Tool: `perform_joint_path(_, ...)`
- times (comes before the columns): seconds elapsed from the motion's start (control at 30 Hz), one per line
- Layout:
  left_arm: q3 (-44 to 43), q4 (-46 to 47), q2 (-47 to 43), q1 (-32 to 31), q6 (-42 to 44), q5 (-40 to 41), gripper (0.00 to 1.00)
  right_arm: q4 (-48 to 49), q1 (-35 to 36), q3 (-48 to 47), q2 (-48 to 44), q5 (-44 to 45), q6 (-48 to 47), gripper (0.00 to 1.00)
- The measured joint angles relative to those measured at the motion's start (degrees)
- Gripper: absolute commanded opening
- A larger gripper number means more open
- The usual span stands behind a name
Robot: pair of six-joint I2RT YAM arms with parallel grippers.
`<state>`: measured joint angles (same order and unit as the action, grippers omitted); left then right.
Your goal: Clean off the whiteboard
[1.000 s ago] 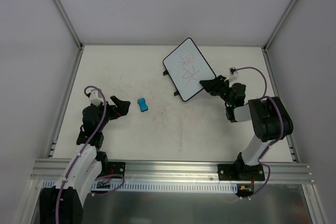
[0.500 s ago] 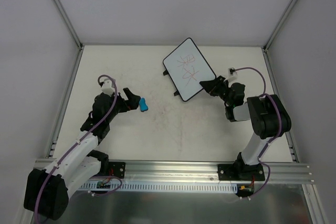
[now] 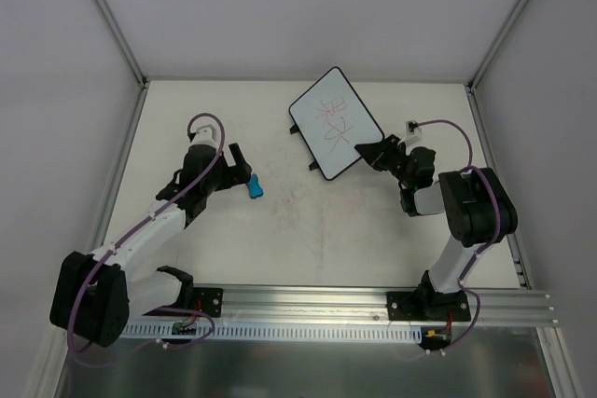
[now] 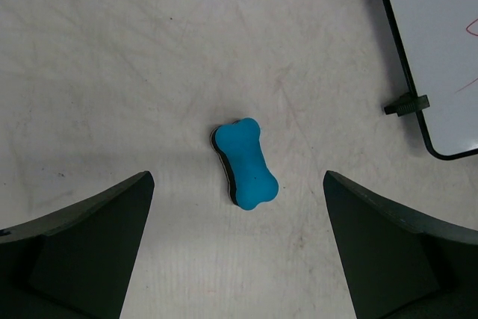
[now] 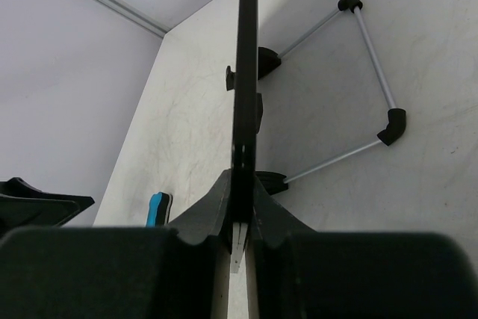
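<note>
Small blue bone-shaped eraser (image 4: 245,163) sits right between the fingers of the wide-open left gripper (image 4: 237,183), long axis crosswise to their closing line. The right gripper (image 3: 368,152) is clamped on the edge of the red-scribbled, black-framed whiteboard (image 3: 336,123).

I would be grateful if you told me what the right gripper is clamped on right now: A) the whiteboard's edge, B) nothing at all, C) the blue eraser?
A: the right wrist view shows the right gripper with its fingers closed on the thin black edge of the whiteboard, while the blue eraser lies free elsewhere.
</note>
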<state>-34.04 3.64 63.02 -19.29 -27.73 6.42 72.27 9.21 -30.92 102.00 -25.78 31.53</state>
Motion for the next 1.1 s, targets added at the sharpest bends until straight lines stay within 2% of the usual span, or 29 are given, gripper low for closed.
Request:
perform_joint_path(0.23,-3.7,-2.5,5.9,-1.4,0.0,-0.3,0.99,-0.1,0.0,0.0,0.0,0.0,1.0,0.0)
perform_joint_path(0.8,-11.5,-9.2,17.3,-4.8,-3.7,0.6,0.99,-1.0,-0.1,-0.4,0.0,0.1,1.9,0.0)
perform_joint_path(1.1,-13.1,-11.9,19.3,-5.5,-8.7,3.0,0.99,-1.0,-0.1,-0.4,0.0,0.0,2.1,0.0)
